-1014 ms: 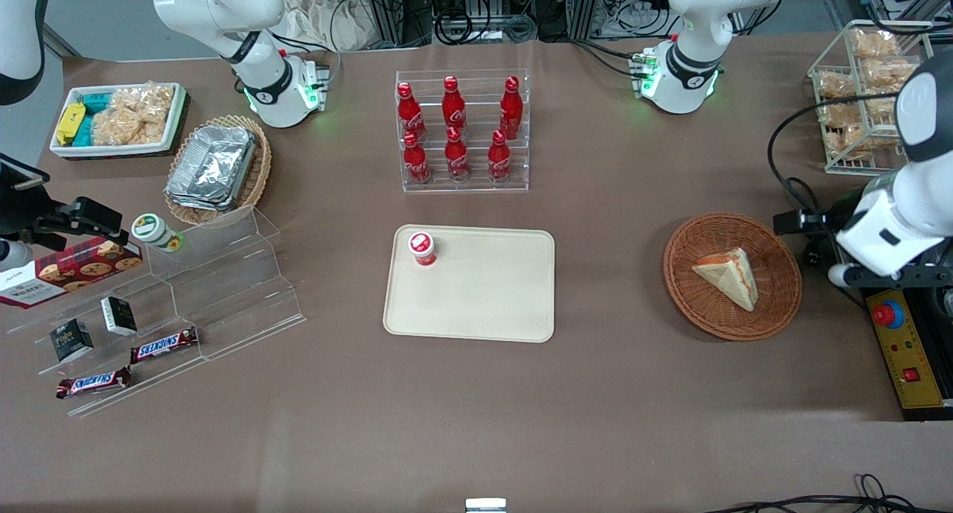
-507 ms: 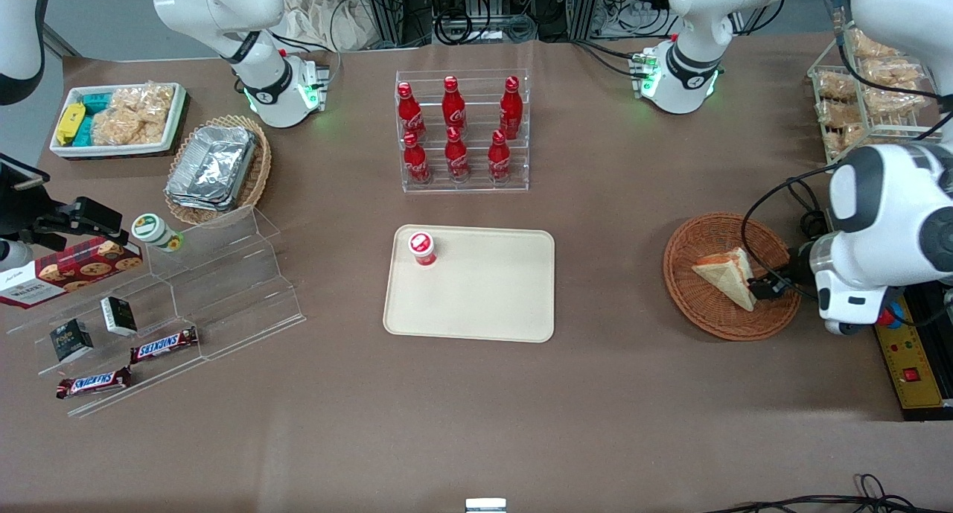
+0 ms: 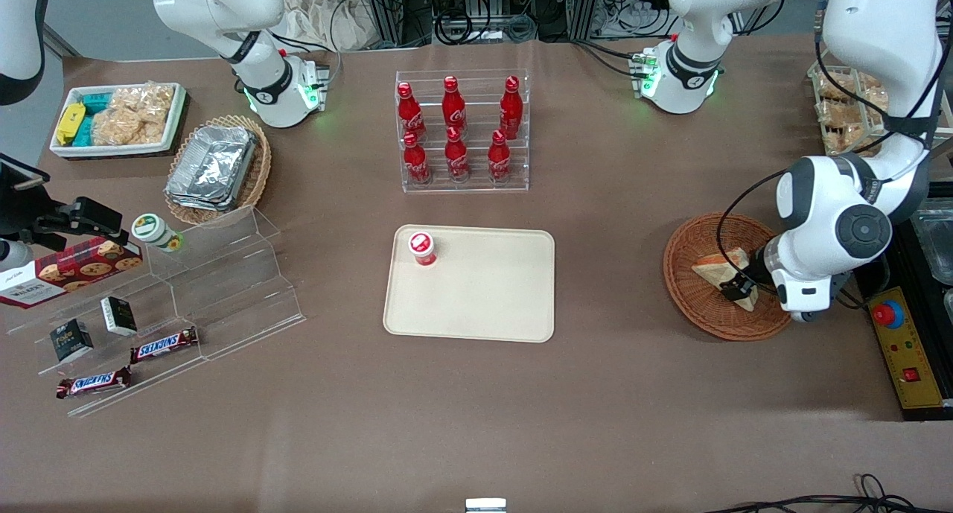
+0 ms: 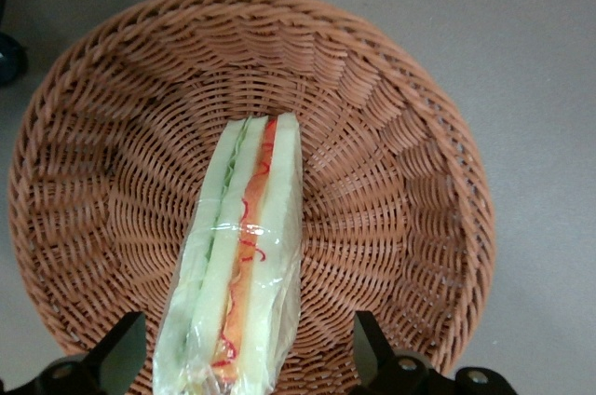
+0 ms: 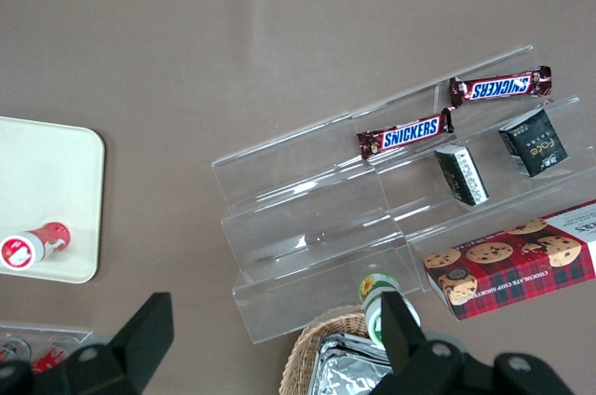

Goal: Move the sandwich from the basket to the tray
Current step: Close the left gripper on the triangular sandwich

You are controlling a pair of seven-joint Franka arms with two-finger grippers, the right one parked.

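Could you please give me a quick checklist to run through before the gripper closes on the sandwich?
1. Gripper open: ok, one finger on each side of the sandwich.
2. Gripper over the basket: ok, it hovers low above the wedge.
3. Sandwich centred between the fingers: not yet, it is close to the left finger.
4. Fingers clear of the wicker: ok, the tips are still above it.
5. Drop space on the tray: ok, only a small red-capped container stands in one corner.
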